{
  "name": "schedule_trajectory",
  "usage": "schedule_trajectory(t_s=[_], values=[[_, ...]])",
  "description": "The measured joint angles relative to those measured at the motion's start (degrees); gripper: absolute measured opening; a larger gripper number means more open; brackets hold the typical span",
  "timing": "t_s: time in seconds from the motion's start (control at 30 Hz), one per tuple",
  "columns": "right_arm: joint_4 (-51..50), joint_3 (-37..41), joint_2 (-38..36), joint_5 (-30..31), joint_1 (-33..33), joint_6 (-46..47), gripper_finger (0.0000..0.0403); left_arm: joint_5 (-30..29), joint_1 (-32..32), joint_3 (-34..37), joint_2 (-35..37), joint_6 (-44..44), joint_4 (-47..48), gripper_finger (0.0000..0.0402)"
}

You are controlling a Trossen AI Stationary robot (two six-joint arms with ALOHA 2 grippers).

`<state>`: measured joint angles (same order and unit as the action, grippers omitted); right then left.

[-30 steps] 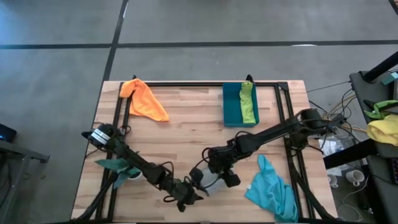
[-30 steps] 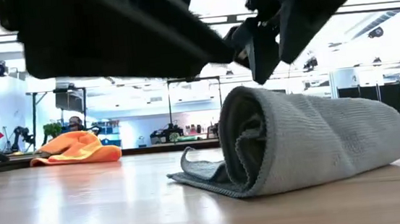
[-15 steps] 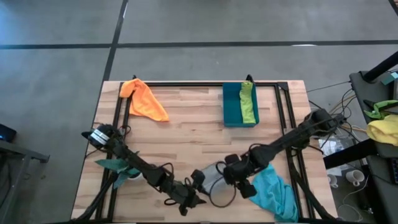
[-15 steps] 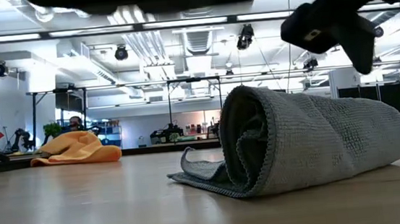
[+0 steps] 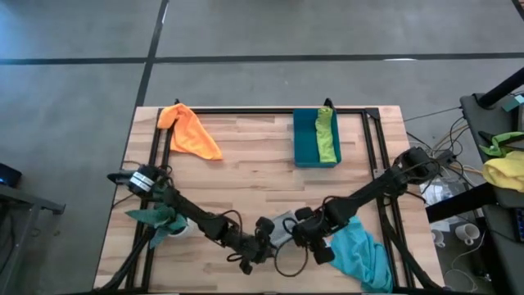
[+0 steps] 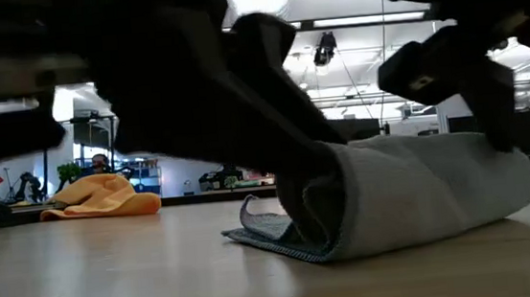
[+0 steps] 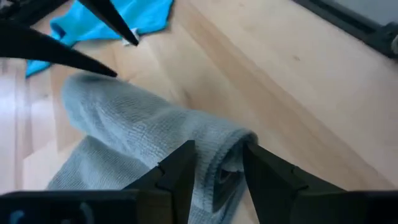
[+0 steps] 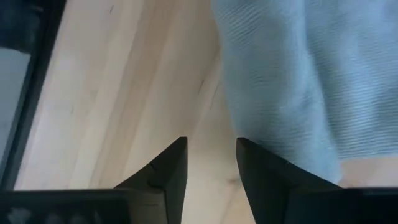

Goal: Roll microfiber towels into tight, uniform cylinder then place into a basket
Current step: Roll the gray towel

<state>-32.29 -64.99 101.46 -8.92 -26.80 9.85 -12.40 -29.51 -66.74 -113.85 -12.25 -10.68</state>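
Note:
A grey towel (image 5: 285, 226), rolled into a thick cylinder (image 6: 413, 193), lies on the wooden table near its front edge, with a loose flap (image 6: 262, 228) on the wood. My left gripper (image 5: 266, 237) is at its left end, and my right gripper (image 5: 305, 234) is at its right end, open. The orange towel (image 5: 191, 131) lies far left. The lime green towel (image 5: 327, 135) lies in the teal basket (image 5: 305, 139). The turquoise towel (image 5: 360, 254) lies crumpled at the near right. My left gripper comes slanting down from the table's left onto the roll's open left end (image 7: 231, 144), one finger (image 7: 180, 168) on each side of it. The roll lies on the table, its top sunk at that end (image 6: 314, 163). My right gripper has bare wood between its fingers; one finger (image 8: 261, 168) stands against the roll's right end (image 8: 280, 112), and I cannot tell whether it touches.
A dark green plant (image 5: 153, 218) sits under my left arm at the table's left edge. A black frame rail (image 5: 246, 111) runs along the far side. A yellow and green cloth heap (image 5: 503, 168) lies off the table to the right.
My right gripper has swung from above the roll's middle toward the table's right edge and come down at the roll's right end. My left gripper has come down a little, onto the roll's left end, whose top has sunk.

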Motion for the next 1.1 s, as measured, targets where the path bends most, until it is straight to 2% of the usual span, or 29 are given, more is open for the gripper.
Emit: schedule_trajectory(t_s=[0.27,0.53,0.7,0.87,1.0,1.1], values=[[1.0,0.4,1.1,0.1,5.4,-4.0,0.0128,1.0,-0.1,1.3,-0.2,4.4,1.3,0.012],[6.1,0.8,5.5,-0.1,7.2,-7.3,0.0128,0.0,0.0,6.0,-0.3,4.7,0.1,0.012],[5.8,0.8,5.6,-0.3,7.1,-8.4,0.0128,-1.4,0.0,6.8,0.1,5.1,0.1,0.012],[5.3,0.9,1.6,-0.4,6.2,-8.4,0.0128,-1.4,0.3,6.1,0.8,5.9,1.2,0.012],[5.6,0.9,-1.2,-0.3,3.1,-10.9,0.0135,-1.5,0.3,6.1,2.5,5.9,1.1,0.012],[6.5,0.9,-1.3,1.2,0.0,-12.8,0.0156,-1.5,0.3,6.1,3.7,5.9,1.2,0.012]])
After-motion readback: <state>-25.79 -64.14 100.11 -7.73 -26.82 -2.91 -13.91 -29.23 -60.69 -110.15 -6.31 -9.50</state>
